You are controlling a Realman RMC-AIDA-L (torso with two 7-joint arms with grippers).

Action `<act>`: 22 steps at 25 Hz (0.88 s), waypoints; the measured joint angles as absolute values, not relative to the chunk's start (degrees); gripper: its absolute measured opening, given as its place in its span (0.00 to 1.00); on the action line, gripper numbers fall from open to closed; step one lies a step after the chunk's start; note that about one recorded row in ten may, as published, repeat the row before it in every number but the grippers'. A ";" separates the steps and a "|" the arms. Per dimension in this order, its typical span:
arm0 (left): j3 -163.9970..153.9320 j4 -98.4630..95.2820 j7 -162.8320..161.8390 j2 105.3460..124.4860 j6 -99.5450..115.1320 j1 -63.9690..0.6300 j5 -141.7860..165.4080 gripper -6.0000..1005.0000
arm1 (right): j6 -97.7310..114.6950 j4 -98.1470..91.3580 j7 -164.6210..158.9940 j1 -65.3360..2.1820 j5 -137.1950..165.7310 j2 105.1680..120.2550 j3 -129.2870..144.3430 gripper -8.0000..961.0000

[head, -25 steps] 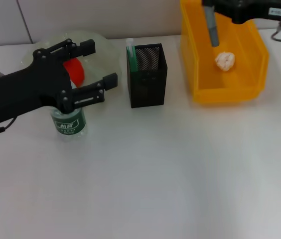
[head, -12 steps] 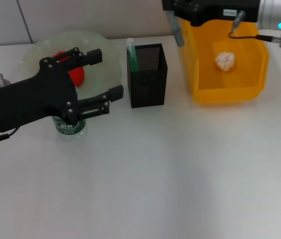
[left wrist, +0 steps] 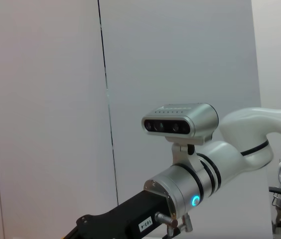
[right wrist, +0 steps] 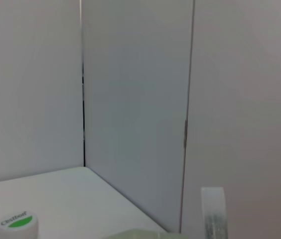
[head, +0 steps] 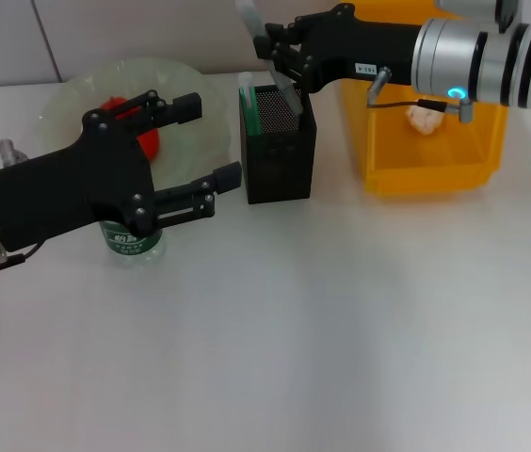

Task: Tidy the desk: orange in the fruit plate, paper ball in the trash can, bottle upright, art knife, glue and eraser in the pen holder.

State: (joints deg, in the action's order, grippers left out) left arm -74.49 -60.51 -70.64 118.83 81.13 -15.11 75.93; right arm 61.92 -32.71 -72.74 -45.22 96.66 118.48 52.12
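Pen holder (head: 279, 143), a black mesh box standing upright on the bench (head: 341, 330), is the target of the step in hand, and it sits directly beneath the right pincer (head: 280, 58). That pincer reaches in from the robot's right, over the yellow trash can (head: 426, 165), and its tips are closed on a slim grey item, probably the art knife (head: 264, 38), though too little of it shows to be sure. The item's long axis runs tilted, its lower end aimed at the holder's open mouth and its upper end leaning away toward the back wall. A green-and-white stick, likely the glue (head: 248, 104), already stands in the holder at the corner farthest from the right arm.

The left pincer (head: 200, 141) hangs open and empty, its two fingers spread wide; the holder lies just off its tips. Under it stands the bottle (head: 132, 237), upright, and beyond it the orange (head: 143, 137) rests in the fruit plate (head: 68, 104). The paper ball (head: 424, 118) lies in the trash can, partly behind the right arm.

My judgement: the right arm is the nearer one, and the drop turns on bringing the tilted item closer to vertical over the opening before release.
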 joint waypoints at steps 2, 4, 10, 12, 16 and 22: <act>-74.56 -60.47 -70.64 118.83 81.12 -15.12 75.92 0.80 | 61.71 -31.71 -70.69 -45.18 95.07 118.65 52.12 0.15; -74.67 -60.47 -70.64 118.82 81.12 -15.12 75.93 0.80 | 61.58 -31.31 -69.28 -44.97 93.89 118.66 52.12 0.15; -75.19 -60.47 -70.54 118.82 81.12 -15.11 75.93 0.80 | 60.94 -29.96 -67.23 -44.83 92.36 118.70 52.11 0.15; -75.19 -60.46 -70.29 118.82 81.12 -15.11 75.93 0.80 | 60.42 -29.28 -66.57 -45.03 91.99 118.74 52.12 0.15; -75.25 -60.46 -69.94 118.82 81.12 -15.05 75.91 0.80 | 59.51 -28.62 -65.96 -45.22 91.93 118.86 52.40 0.15; -75.28 -60.47 -69.91 118.83 81.12 -15.03 75.87 0.80 | 59.15 -28.46 -66.09 -45.26 91.93 118.87 52.34 0.15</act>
